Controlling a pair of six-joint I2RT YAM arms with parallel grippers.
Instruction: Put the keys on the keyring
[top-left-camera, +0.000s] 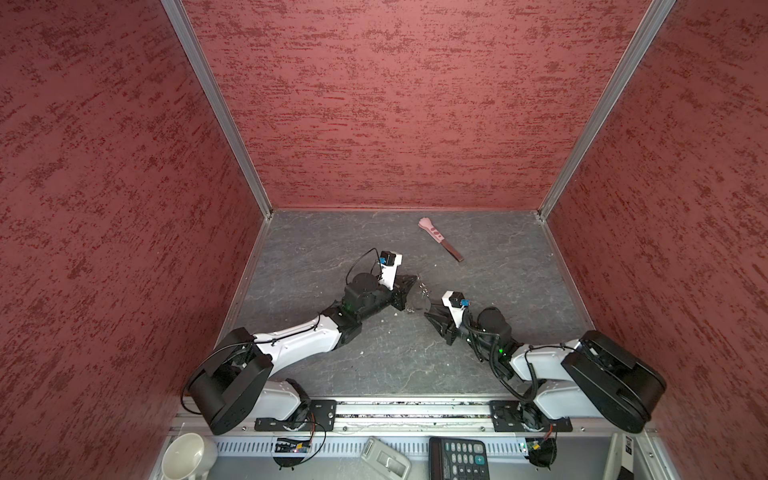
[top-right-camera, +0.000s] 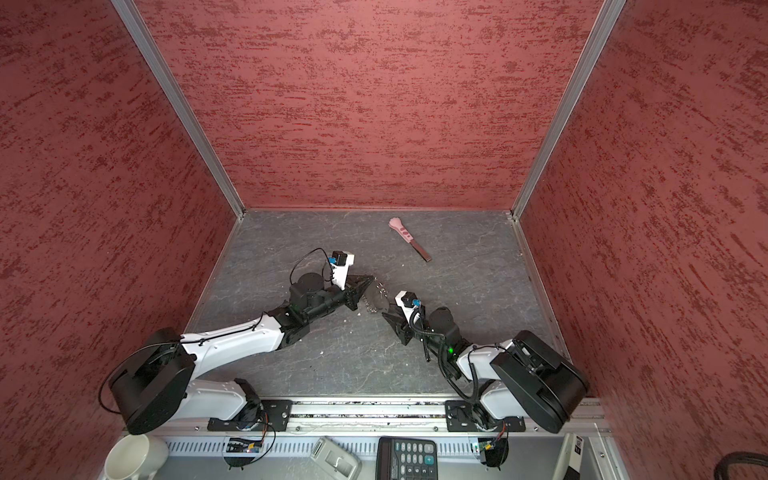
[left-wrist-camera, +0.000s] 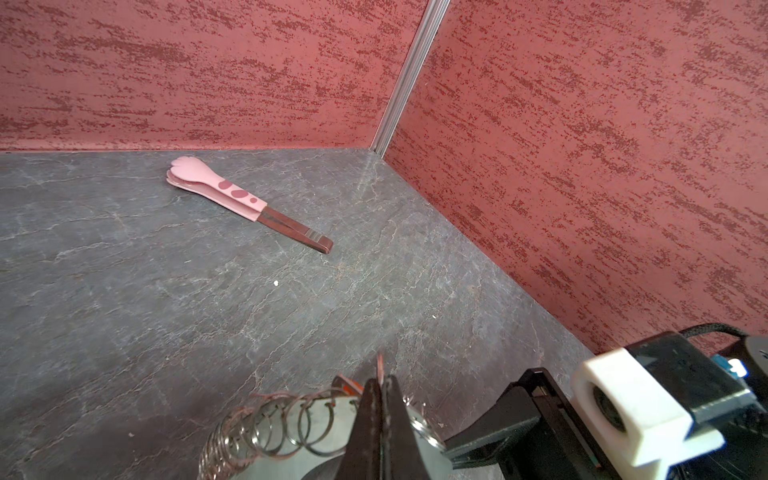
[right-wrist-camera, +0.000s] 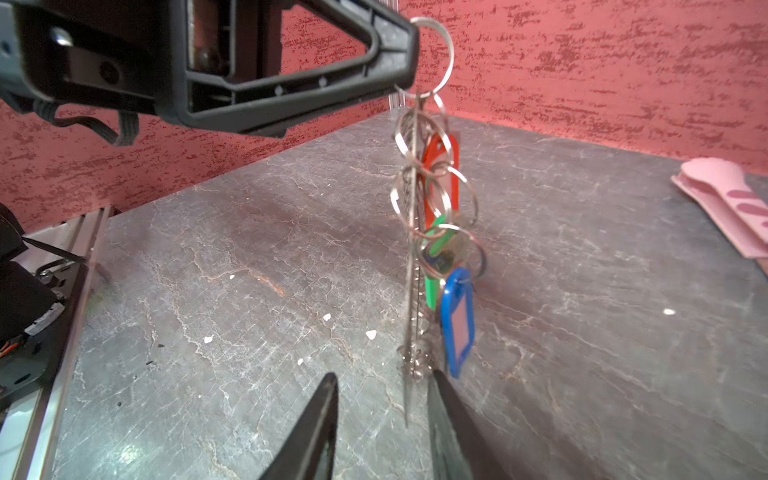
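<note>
- Your left gripper (right-wrist-camera: 409, 54) is clamped tight on a ring of the keyring (right-wrist-camera: 419, 187), with no gap between its jaws. The left wrist view shows the same closed tips, with silver rings fanning out to one side of them.
- The keyring hangs from that grip as a clear round disc with silver rings around its edge, above the table (right-wrist-camera: 208, 270). You cannot tell from these views whether its lowest end touches the surface.
- The keys (right-wrist-camera: 432, 291) are on it, each hung from a ring. The red tag (right-wrist-camera: 440, 166) is nearest the left gripper, the green tag (right-wrist-camera: 434, 249) comes next, and the blue tag (right-wrist-camera: 457, 320) is farthest down.
- Your right gripper (right-wrist-camera: 383, 376) is partly open, with its jaws a narrow gap apart and nothing held. The lower part of the keyring dangles between them. One finger (right-wrist-camera: 453, 415) sits just beside the lower edge of the clear disc, near the blue tag.
- In both top views the two grippers face each other near the middle of the table with their tips close together. The keyring (top-left-camera: 422, 291) glints between them.
- The pink tool (top-left-camera: 440, 239) lies flat toward the back wall, well apart from both grippers.
</note>
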